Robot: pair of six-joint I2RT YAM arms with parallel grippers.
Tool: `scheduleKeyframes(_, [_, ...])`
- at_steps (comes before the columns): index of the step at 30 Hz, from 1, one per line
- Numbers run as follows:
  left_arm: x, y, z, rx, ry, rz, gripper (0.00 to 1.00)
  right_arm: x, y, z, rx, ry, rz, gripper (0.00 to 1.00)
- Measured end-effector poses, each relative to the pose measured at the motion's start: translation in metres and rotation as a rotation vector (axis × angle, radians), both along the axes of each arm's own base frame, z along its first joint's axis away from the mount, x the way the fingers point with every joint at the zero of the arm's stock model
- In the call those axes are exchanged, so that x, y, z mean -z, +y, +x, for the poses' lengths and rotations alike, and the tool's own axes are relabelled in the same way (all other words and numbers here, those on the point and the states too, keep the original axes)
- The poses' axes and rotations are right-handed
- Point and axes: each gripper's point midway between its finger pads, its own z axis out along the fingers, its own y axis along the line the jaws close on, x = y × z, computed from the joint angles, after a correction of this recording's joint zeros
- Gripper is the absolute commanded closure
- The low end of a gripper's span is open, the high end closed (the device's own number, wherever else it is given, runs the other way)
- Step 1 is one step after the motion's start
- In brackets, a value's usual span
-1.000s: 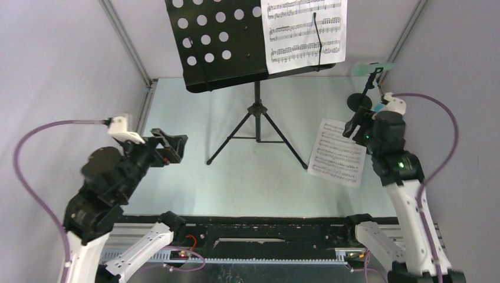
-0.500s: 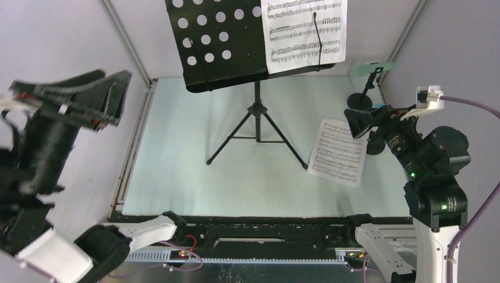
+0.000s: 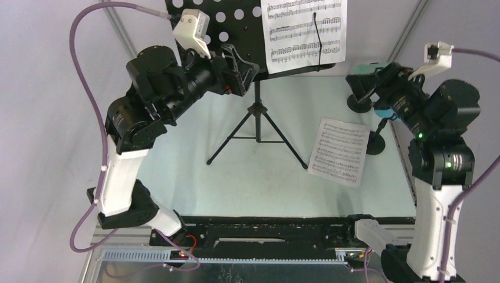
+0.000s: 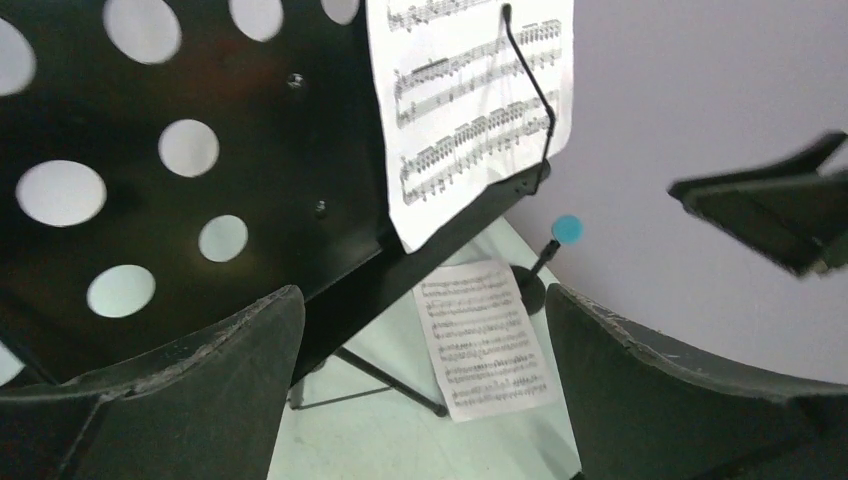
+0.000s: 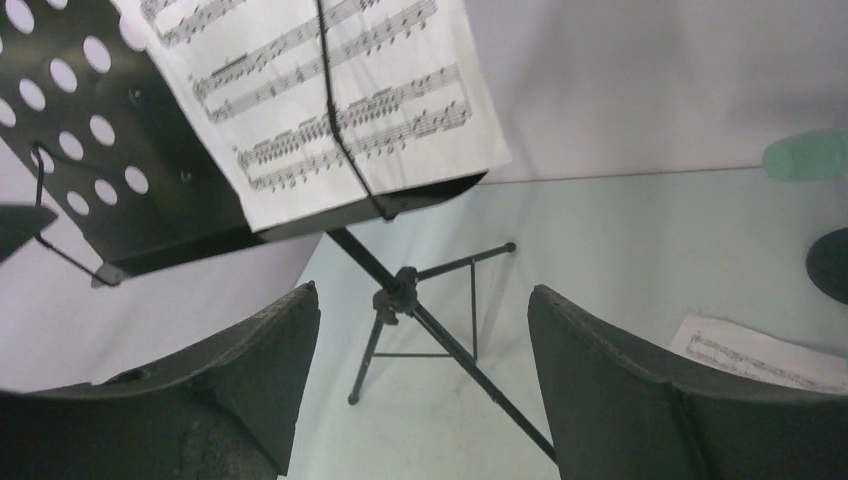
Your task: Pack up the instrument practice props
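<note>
The black tripod music rack (image 3: 257,118) stands at the back, and its perforated desk (image 4: 200,130) holds a white sheet-music page (image 3: 303,29) under a wire clip. A second page (image 3: 339,152) lies flat on the table at the right. My left gripper (image 3: 244,68) is open and empty, raised just in front of the desk's lower edge. My right gripper (image 3: 361,82) is open and empty, raised above the two round-based mic holders (image 3: 375,143). The blue microphone (image 3: 383,112) and the mint-green microphone (image 5: 805,155) stand in them, partly hidden by my right arm.
Grey walls with metal corner posts (image 3: 127,44) close in the pale green table (image 3: 194,177) on the left, back and right. The rack's tripod legs (image 5: 405,290) spread across the table's middle. The arms' base rail (image 3: 265,227) runs along the near edge.
My left arm swung up from the left side to the front of the rack's desk. My right arm rose and moved back over the mic holders. The props have not moved.
</note>
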Motion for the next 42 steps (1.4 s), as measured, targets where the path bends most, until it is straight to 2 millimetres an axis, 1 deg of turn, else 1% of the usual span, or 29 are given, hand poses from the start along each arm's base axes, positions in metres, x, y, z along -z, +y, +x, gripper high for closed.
scheduleKeyframes(1, [0.004, -0.005, -0.001, 0.014, 0.008, 0.006, 0.03, -0.003, -0.002, 0.007, -0.005, 0.005, 0.017, 0.19])
scheduleKeyframes(3, [0.003, -0.009, -0.005, 0.034, 0.01, -0.008, 0.03, -0.005, -0.006, 0.022, -0.017, 0.02, 0.052, 0.22])
scheduleKeyframes(8, [-0.02, -0.02, -0.012, 0.08, -0.03, -0.1, 0.1, -0.001, -0.014, 0.06, -0.076, 0.071, 0.16, 0.26])
scheduleKeyframes(11, [-0.034, -0.031, -0.012, 0.115, -0.055, -0.161, 0.12, 0.001, -0.019, 0.078, -0.112, 0.091, 0.212, 0.26])
scheduleKeyframes(14, [-0.043, -0.05, -0.007, 0.148, -0.069, -0.217, 0.15, -0.006, -0.02, 0.084, -0.15, 0.073, 0.245, 0.27])
scheduleKeyframes(18, [-0.044, -0.078, 0.005, 0.179, -0.066, -0.269, 0.17, -0.021, -0.015, 0.083, -0.204, 0.018, 0.249, 0.28])
scheduleKeyframes(22, [-0.04, -0.104, 0.016, 0.197, -0.048, -0.311, 0.17, -0.031, -0.01, 0.083, -0.257, -0.023, 0.246, 0.29])
scheduleKeyframes(24, [-0.036, -0.112, 0.019, 0.203, -0.04, -0.316, 0.17, -0.032, -0.009, 0.086, -0.272, -0.032, 0.243, 0.29])
scheduleKeyframes(27, [-0.024, -0.121, 0.024, 0.201, -0.021, -0.303, 0.16, -0.029, -0.008, 0.088, -0.283, -0.035, 0.239, 0.29])
scheduleKeyframes(31, [-0.003, -0.122, 0.03, 0.166, 0.005, -0.259, 0.14, -0.028, -0.001, 0.085, -0.311, -0.043, 0.221, 0.29])
scheduleKeyframes(33, [0.001, -0.118, 0.033, 0.139, 0.003, -0.239, 0.12, -0.029, 0.007, 0.082, -0.333, -0.052, 0.206, 0.29])
scheduleKeyframes(36, [-0.002, -0.106, 0.035, 0.103, -0.015, -0.223, 0.11, -0.032, 0.023, 0.075, -0.378, -0.064, 0.183, 0.29])
scheduleKeyframes(39, [-0.01, -0.088, 0.037, 0.077, -0.027, -0.223, 0.11, -0.037, 0.039, 0.068, -0.418, -0.08, 0.167, 0.3])
scheduleKeyframes(42, [-0.018, -0.062, 0.049, 0.043, -0.032, -0.245, 0.11, -0.043, 0.053, 0.061, -0.447, -0.096, 0.155, 0.3])
